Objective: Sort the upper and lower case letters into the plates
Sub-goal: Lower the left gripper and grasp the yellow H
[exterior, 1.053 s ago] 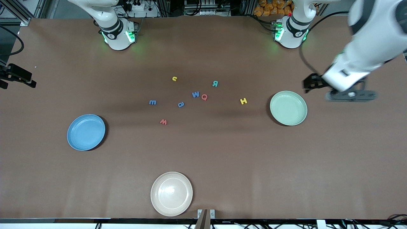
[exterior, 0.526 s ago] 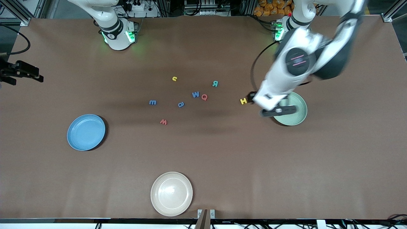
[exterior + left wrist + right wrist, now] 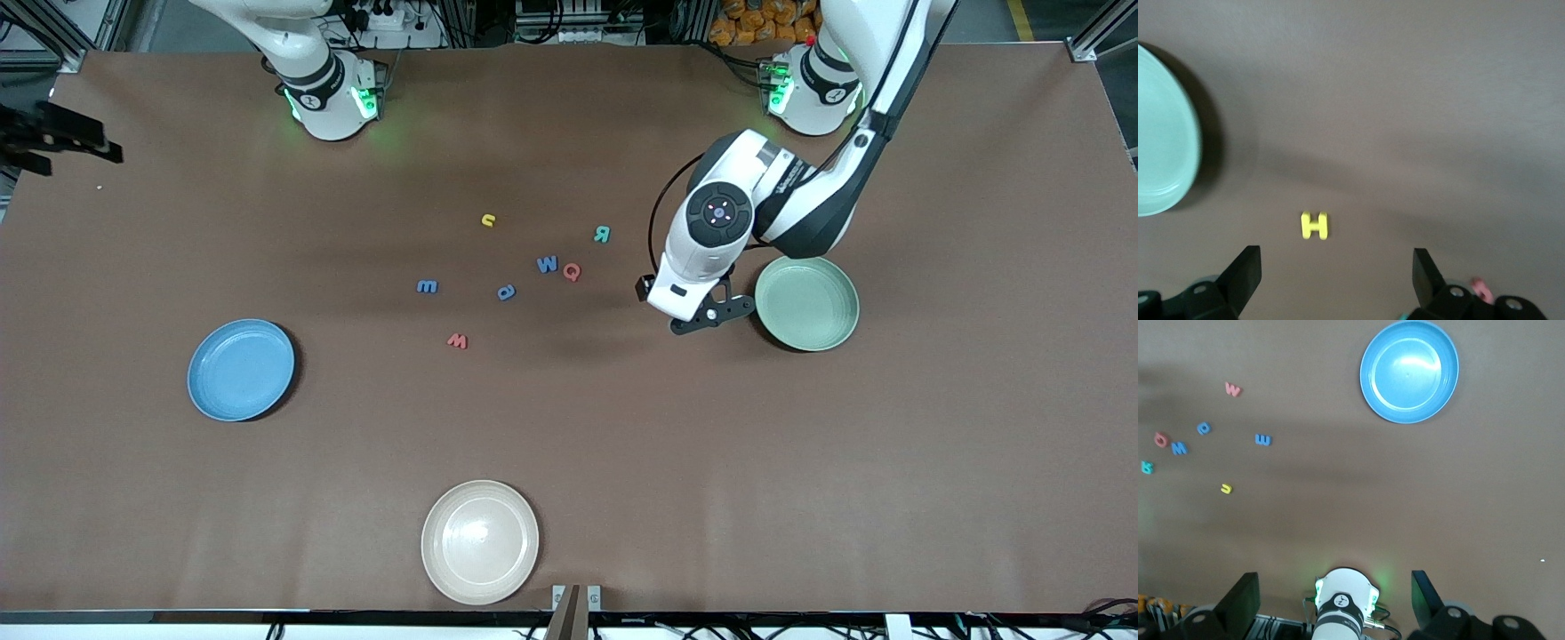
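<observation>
Seven small letters show on the brown table: yellow u (image 3: pixel 487 220), teal R (image 3: pixel 602 234), blue W (image 3: pixel 547 264), red Q (image 3: pixel 572 272), blue p (image 3: pixel 506 292), blue m (image 3: pixel 427 286) and red w (image 3: pixel 457 340). A yellow H (image 3: pixel 1314 225) shows only in the left wrist view. My left gripper (image 3: pixel 698 311) (image 3: pixel 1336 263) hangs open just over it, beside the mint plate (image 3: pixel 806 302) (image 3: pixel 1161 140). The blue plate (image 3: pixel 240 370) (image 3: pixel 1409 371) lies toward the right arm's end. My right gripper (image 3: pixel 67 140) (image 3: pixel 1335 587) hangs open and empty, high over that end's table edge.
A cream-white plate (image 3: pixel 480 542) lies nearest the front camera. The two arm bases (image 3: pixel 329 93) (image 3: pixel 813 89) stand along the table's edge farthest from that camera. The left arm's elbow hangs over the mint plate's rim.
The left arm swung in from its end of the table, crossed over the mint plate and now hangs over the yellow H. The right gripper drifted toward the bases' edge.
</observation>
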You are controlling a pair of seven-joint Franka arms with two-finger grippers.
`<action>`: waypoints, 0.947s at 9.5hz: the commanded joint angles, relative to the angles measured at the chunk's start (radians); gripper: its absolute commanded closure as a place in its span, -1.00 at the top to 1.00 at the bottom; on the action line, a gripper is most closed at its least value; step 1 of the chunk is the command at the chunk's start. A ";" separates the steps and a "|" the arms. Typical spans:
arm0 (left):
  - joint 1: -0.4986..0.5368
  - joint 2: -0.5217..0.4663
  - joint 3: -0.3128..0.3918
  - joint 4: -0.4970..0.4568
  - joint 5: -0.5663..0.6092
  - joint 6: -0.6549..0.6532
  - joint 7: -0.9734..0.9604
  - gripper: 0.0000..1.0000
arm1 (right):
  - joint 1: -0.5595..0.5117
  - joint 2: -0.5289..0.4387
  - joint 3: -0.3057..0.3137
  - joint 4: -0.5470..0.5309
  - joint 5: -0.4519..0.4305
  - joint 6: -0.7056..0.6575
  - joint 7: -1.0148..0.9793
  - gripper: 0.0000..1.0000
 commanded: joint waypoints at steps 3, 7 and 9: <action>-0.011 0.007 -0.004 -0.221 0.022 0.289 -0.257 1.00 | 0.004 0.154 0.012 0.051 0.048 0.028 -0.003 1.00; -0.019 0.041 -0.002 -0.348 0.025 0.469 -0.292 1.00 | 0.041 0.226 0.012 0.054 0.054 0.085 -0.001 1.00; -0.036 0.045 0.001 -0.348 0.025 0.469 -0.292 0.92 | 0.101 0.304 0.012 0.052 0.053 0.160 -0.001 1.00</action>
